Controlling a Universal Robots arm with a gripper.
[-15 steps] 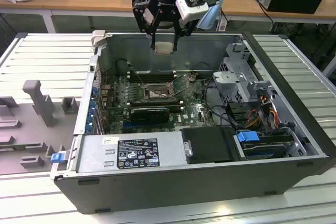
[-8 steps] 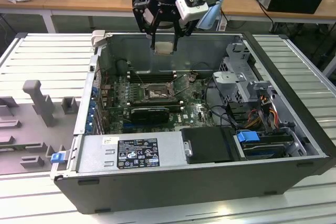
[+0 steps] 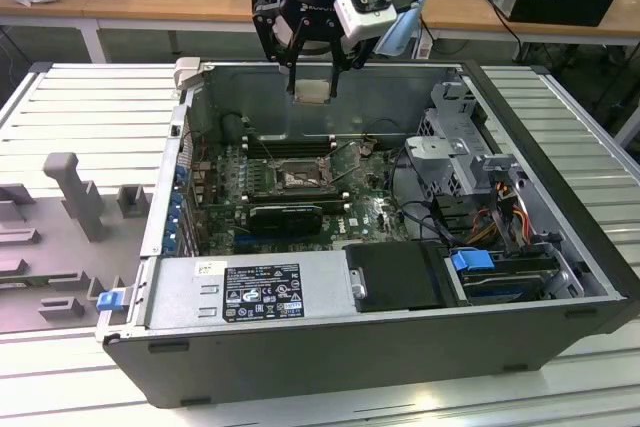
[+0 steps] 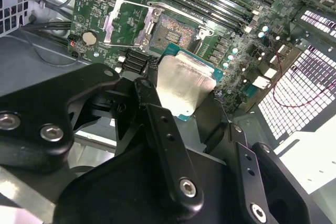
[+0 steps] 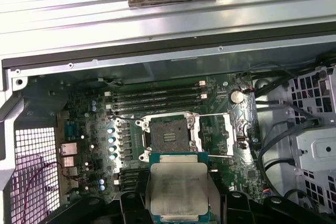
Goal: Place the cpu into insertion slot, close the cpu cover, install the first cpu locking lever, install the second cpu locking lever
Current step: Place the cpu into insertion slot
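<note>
Pincer (image 3: 313, 85) grips the cpu (image 5: 178, 188), held above the open insertion slot (image 5: 170, 134); case label (image 3: 262, 292) unreadable.

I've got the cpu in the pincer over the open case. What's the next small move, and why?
Probably a slow descent toward the insertion slot, checking alignment on the way. The pincer holds the cpu high above the board, the slot looks bare, and the cpu cover lies swung open beside it, so nothing visible blocks the way down.
</note>
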